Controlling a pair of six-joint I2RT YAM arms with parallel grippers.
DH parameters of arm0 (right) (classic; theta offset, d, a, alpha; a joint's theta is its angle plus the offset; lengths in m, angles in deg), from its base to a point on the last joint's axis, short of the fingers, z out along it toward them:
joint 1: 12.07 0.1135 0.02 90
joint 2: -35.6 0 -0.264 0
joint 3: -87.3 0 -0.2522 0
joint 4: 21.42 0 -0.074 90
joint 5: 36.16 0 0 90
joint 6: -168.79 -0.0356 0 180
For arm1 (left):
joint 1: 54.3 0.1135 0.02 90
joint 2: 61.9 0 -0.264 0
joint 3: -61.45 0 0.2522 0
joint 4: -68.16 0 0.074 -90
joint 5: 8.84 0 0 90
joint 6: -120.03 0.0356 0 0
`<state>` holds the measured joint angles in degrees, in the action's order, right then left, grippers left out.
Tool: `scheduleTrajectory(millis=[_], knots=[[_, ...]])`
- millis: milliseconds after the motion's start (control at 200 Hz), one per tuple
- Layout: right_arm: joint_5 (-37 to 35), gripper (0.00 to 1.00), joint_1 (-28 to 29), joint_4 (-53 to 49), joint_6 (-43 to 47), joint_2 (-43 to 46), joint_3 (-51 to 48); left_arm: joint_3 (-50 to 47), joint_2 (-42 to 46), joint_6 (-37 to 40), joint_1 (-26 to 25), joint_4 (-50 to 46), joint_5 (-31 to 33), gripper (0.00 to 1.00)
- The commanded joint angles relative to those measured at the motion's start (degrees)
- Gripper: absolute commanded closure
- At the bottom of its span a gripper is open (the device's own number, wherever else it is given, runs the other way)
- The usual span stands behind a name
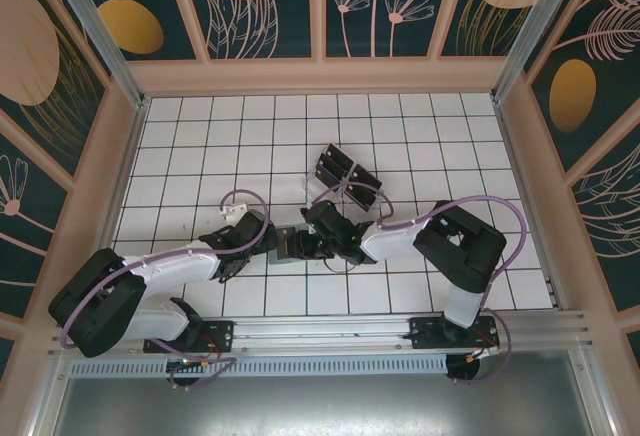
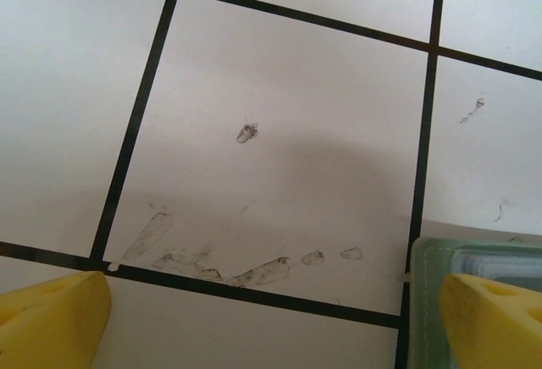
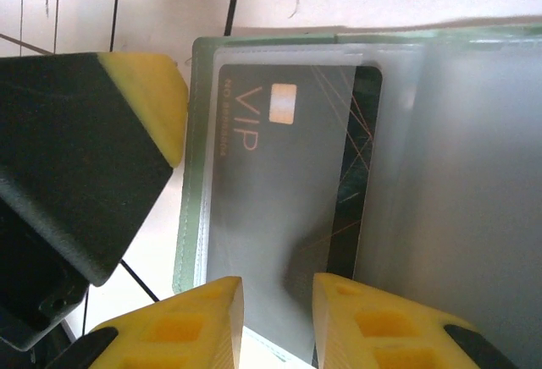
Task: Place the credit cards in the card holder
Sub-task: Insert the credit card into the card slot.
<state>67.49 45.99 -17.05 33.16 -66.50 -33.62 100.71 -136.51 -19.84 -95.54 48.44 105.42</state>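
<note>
Right fingers [image 3: 364, 327], narrowly parted, sit at a half-sleeved credit card [image 3: 360, 166]; whether they grip it is unclear. A skewed push could jam it or slide the card holder [image 3: 188, 174] away from the wide-open left fingers [image 2: 495, 322].

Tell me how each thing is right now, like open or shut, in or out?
card holder: lying open on the table.
VIP credit card: partway inside the holder's clear pocket.
other credit cards: loose on the table, outside the holder.
left gripper: wide open, one finger at the holder's corner.
right gripper: jaws a little apart, over the VIP card's near end.
</note>
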Motion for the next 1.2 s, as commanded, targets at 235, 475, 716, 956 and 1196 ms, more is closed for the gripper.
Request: scheduleTrajectory(millis=[235, 475, 716, 956, 1196], knots=[[0.27, 0.72, 0.45, 1.43, -0.79, 1.05, 2.77, 1.66, -0.04, -0.14, 0.37, -2.97, 2.73, 0.02], [-2.90, 0.67, -0.81, -1.29, -0.09, 5.95, 0.52, 1.75, 2.57, -0.01, 0.88, -5.11, 3.70, 0.02], [-3.80, 0.63, -3.24, -3.49, 1.95, 7.45, -0.70, 2.46, 5.27, 2.61, 3.75, -3.77, -0.93, 0.01], [-10.46, 0.62, -4.96, -12.66, 7.04, 15.99, -1.15, 3.49, 8.25, 8.07, 4.94, 1.56, -9.36, 0.02], [-13.89, 0.61, -6.46, -18.58, 9.33, 21.36, -2.92, 1.44, 6.74, 7.08, 5.01, 5.33, -14.14, 0.01]])
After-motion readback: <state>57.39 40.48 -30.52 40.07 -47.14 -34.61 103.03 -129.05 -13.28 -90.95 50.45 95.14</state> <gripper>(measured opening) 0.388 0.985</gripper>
